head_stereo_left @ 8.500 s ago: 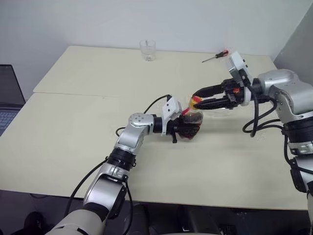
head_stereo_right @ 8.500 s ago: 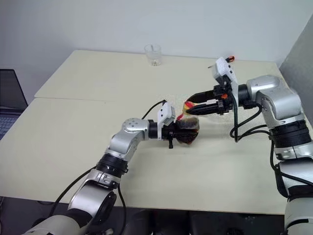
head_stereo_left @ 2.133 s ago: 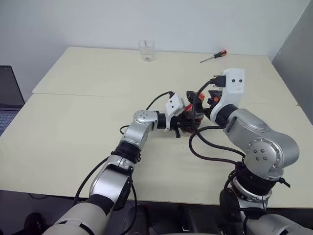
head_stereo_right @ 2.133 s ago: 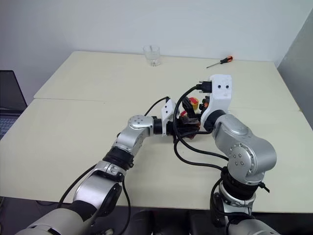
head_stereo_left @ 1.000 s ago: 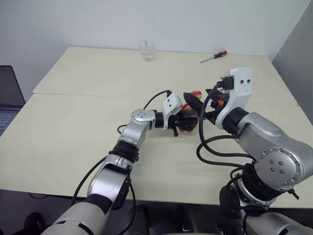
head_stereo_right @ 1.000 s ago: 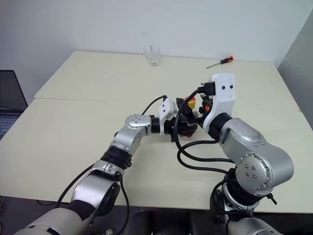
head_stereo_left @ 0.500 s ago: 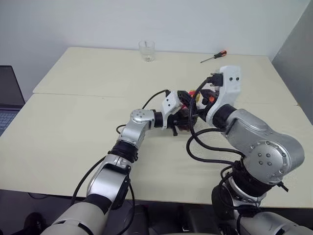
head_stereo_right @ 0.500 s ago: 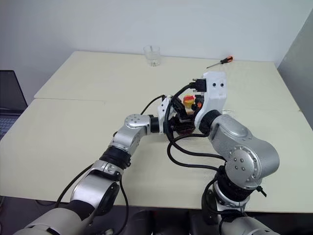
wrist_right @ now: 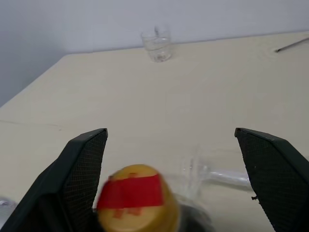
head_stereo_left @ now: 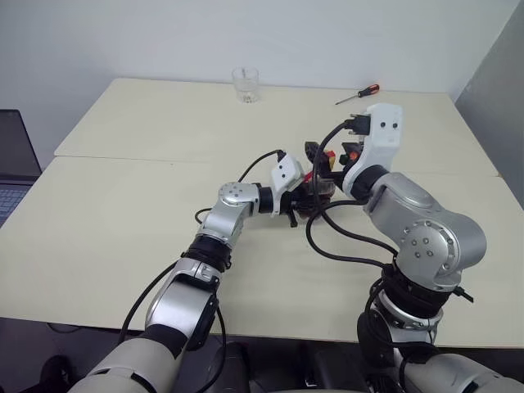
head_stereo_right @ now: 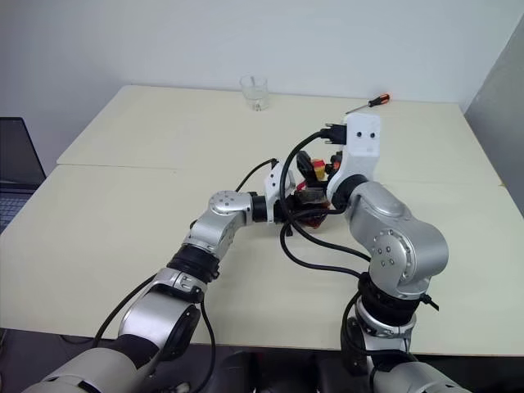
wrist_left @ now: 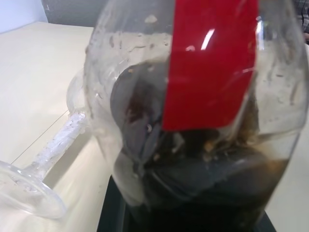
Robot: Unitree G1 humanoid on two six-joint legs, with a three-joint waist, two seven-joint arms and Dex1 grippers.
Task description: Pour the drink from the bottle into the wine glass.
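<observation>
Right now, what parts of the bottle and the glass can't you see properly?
- Wine glass: lying on its side; in the left wrist view the bottle hides its bowl, and the edge cuts off its foot.
- Drink: in the head views both arms cover it, so its level is unclear.
- Bottle cap: blurred in the right wrist view, label unreadable.
- Left gripper: its fingers are partly hidden behind the right arm's cable.

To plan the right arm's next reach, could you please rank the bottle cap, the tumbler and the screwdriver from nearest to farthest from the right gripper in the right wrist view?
1. Bottle cap: between the open right gripper's fingers.
2. Tumbler: far across the table, near the wall.
3. Screwdriver: also at the far edge, off to one side; too close to call against the tumbler.
</observation>
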